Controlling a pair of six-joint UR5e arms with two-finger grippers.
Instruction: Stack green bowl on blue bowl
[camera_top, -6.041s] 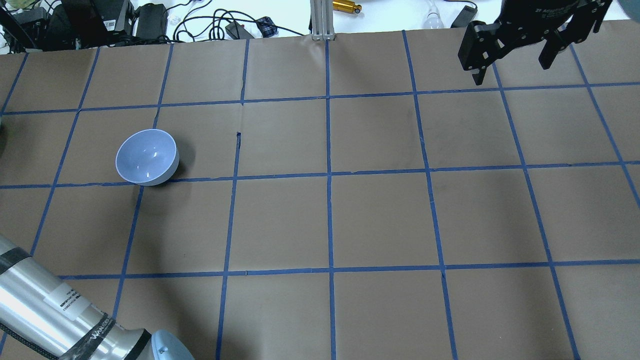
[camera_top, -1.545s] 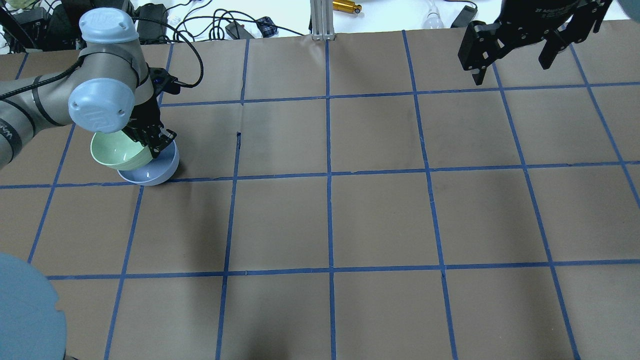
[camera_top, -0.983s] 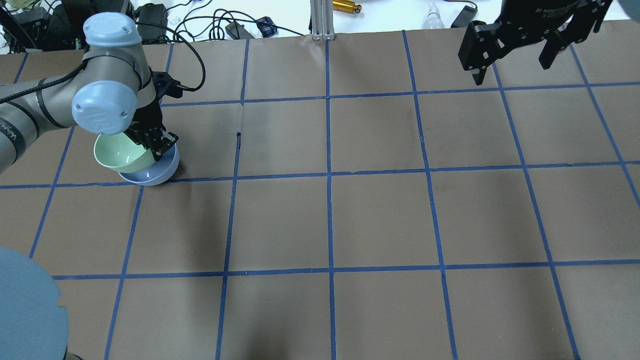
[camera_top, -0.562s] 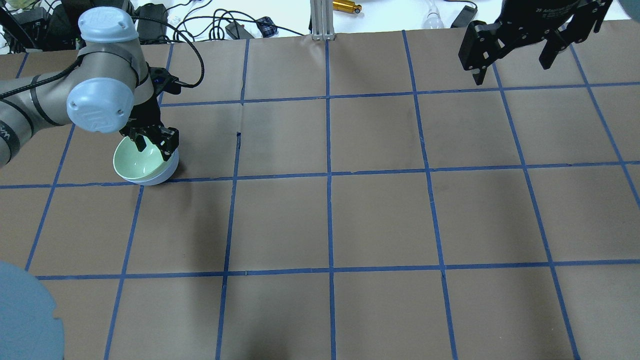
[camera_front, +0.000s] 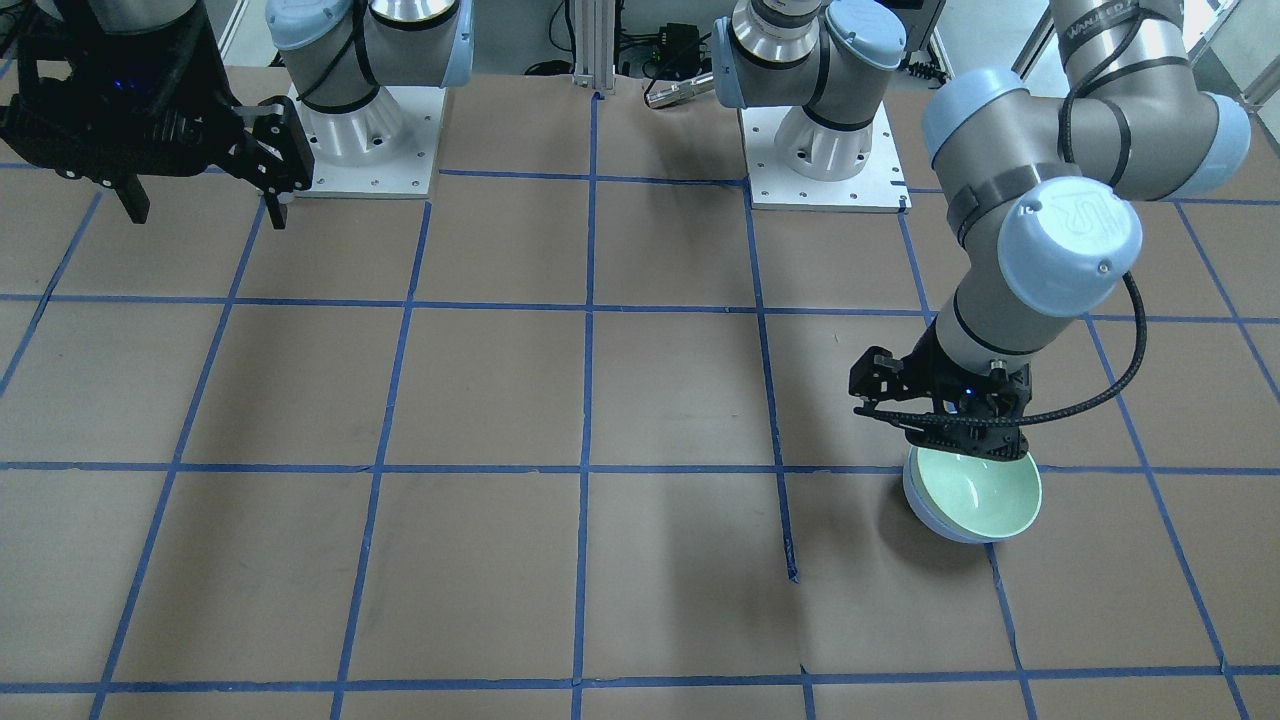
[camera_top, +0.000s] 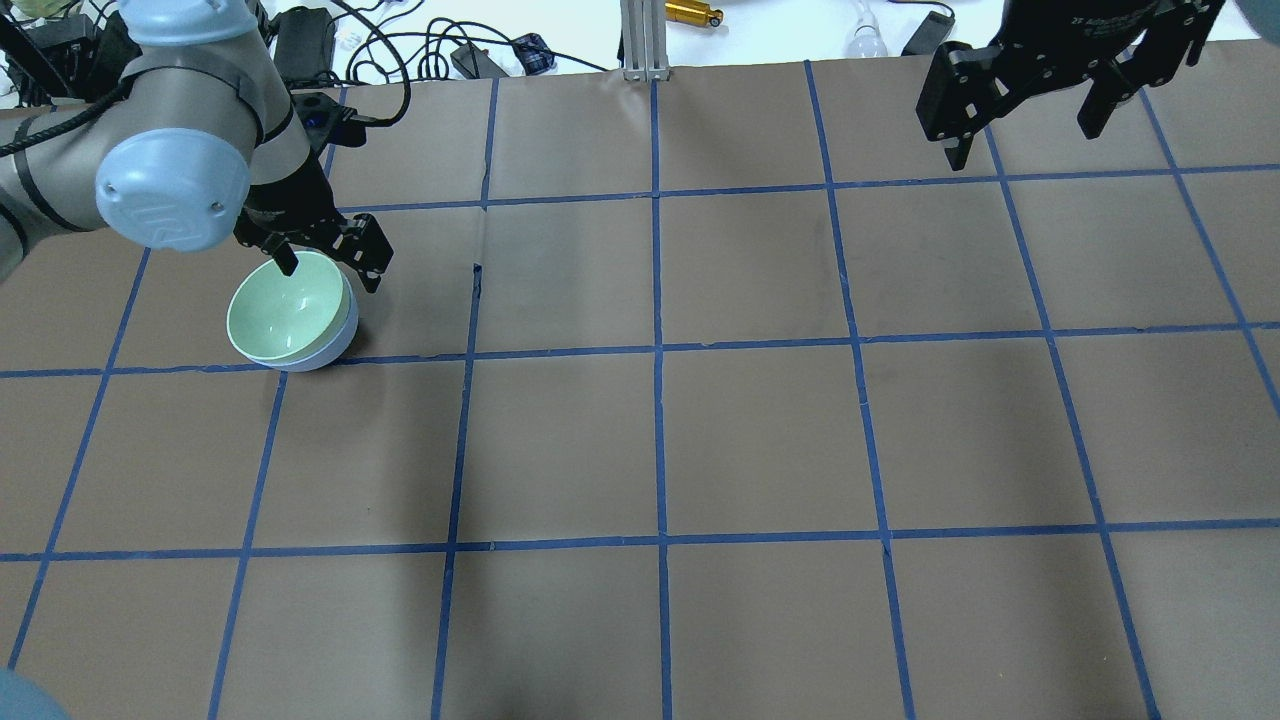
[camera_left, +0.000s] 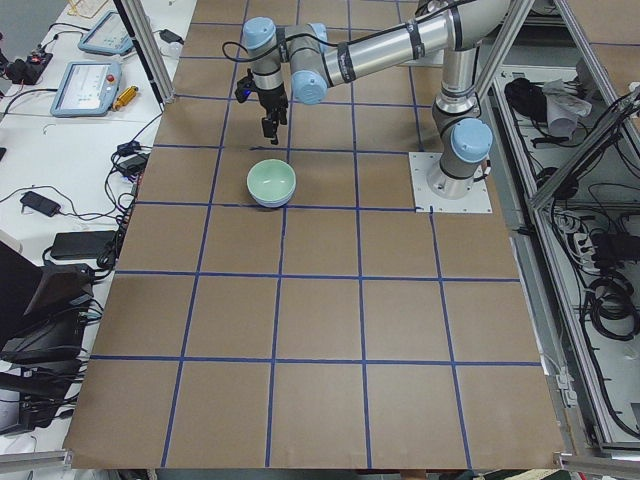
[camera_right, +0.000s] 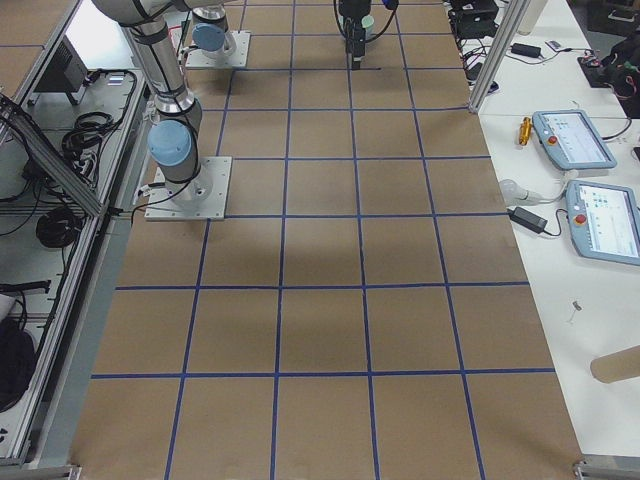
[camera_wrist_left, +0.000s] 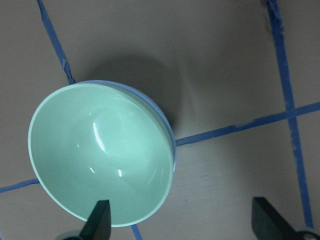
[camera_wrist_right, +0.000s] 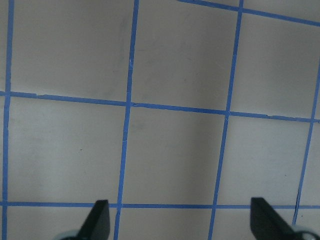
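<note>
the green bowl (camera_top: 285, 308) sits nested inside the blue bowl (camera_top: 343, 343), which shows only as a thin crescent around its lower edge. the pair stands on the left part of the table (camera_top: 700, 430), just on the far side of a blue tape line. in the wrist view the green rim looks level and seated all round, so the placing itself seems done, and the step in hand looks like the let-go and the pull-away. the left gripper (camera_top: 330, 270) is spread wide and has hold of nothing. one finger hangs over the inside of the green bowl near its far rim, the other outside the rim, and the side view shows the fingers above the bowls and apart from them. the right gripper (camera_top: 1025, 120) is also spread wide and empty, well apart over the far right corner, with only bare table under it. the next move, as i judge it, leaves the left arm free to travel sideways, as the fingers are already well above the rim and cannot catch it and tip or drag the stack. glossy bowls like these would probably slide easily.
</note>
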